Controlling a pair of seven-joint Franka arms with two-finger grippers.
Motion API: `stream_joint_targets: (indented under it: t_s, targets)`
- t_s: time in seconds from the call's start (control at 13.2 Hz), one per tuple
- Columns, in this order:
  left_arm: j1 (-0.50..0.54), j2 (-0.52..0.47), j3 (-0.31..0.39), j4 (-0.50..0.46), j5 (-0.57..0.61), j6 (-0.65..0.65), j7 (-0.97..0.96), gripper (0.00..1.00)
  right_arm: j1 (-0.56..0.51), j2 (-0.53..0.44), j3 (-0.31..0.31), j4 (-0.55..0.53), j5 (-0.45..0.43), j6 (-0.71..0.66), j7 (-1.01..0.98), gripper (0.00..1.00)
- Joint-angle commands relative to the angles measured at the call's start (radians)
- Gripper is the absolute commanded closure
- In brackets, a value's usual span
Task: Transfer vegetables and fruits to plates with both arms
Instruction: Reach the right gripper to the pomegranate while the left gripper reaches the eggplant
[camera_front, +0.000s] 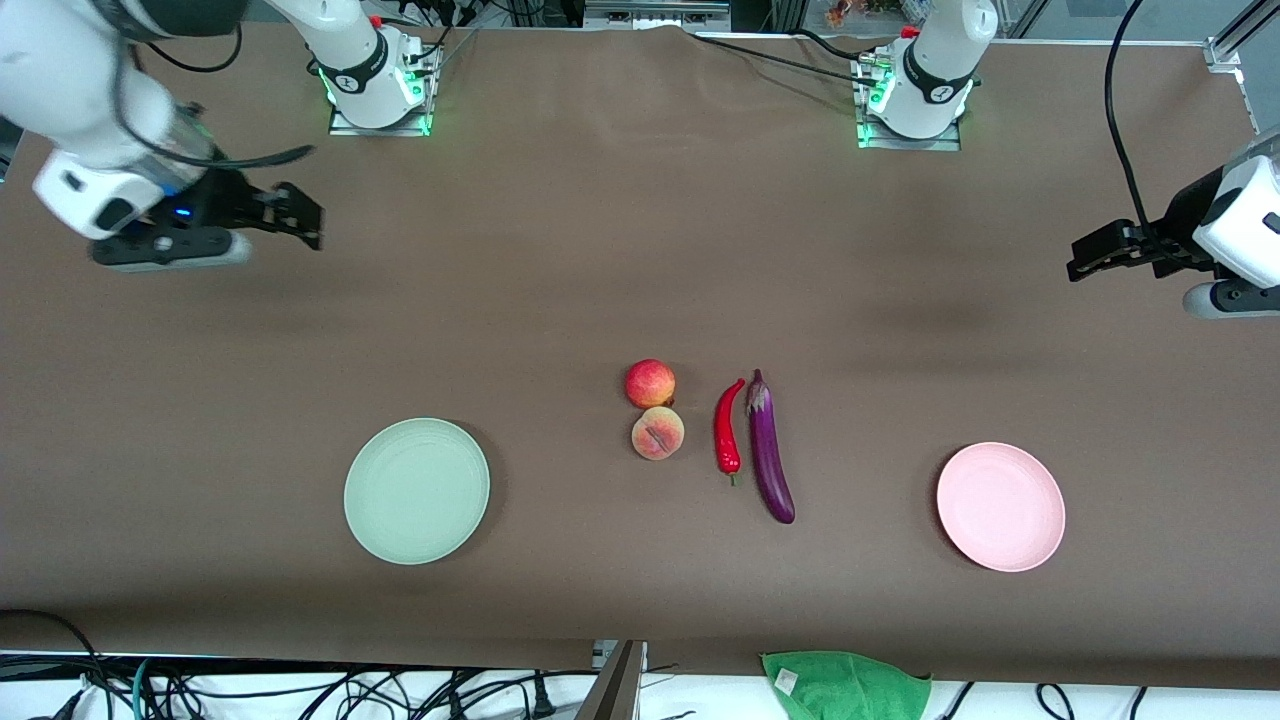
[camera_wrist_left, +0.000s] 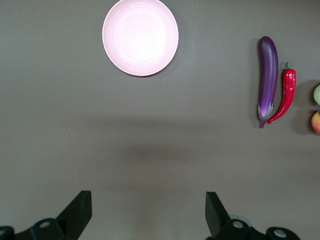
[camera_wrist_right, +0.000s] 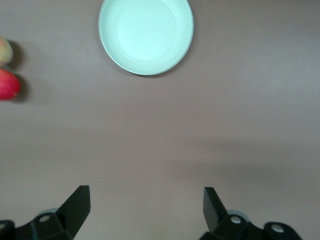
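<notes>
Nothing transferred: both plates bare, produce clustered between mint plate (camera_front: 417, 491) and pink plate (camera_front: 1000, 506); left gripper (camera_front: 1085, 258) and right gripper (camera_front: 305, 222) up high, fingers apart, ready.

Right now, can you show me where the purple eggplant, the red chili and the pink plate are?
purple eggplant (camera_front: 770, 455), front view, middle of its long purple body.
red chili (camera_front: 724, 432), front view, middle of its shiny red body.
pink plate (camera_front: 1040, 545), front view, on its rim, nearer the camera.
</notes>
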Motion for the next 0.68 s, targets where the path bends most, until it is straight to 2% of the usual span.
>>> stream_joint_targets:
  t_s: [0.0, 0.38, 0.45, 0.61]
  targets:
    - [-0.008, 0.017, 0.003, 0.026, -0.047, -0.001, -0.008, 0.0, 0.079, 0.103, 0.076, 0.001, 0.002, 0.141, 0.24, 0.0]
    - [-0.008, 0.052, 0.003, 0.026, -0.041, -0.003, -0.008, 0.0, 0.314, 0.419, 0.076, 0.057, -0.027, 0.555, 0.599, 0.0]
    - [-0.011, 0.073, 0.003, 0.026, -0.036, -0.006, -0.004, 0.0, 0.351, 0.488, 0.073, 0.083, -0.074, 0.614, 0.65, 0.0]
    - [-0.029, 0.092, 0.003, 0.024, -0.026, -0.005, -0.007, 0.0, 0.386, 0.601, 0.073, 0.171, -0.197, 0.634, 0.756, 0.0]
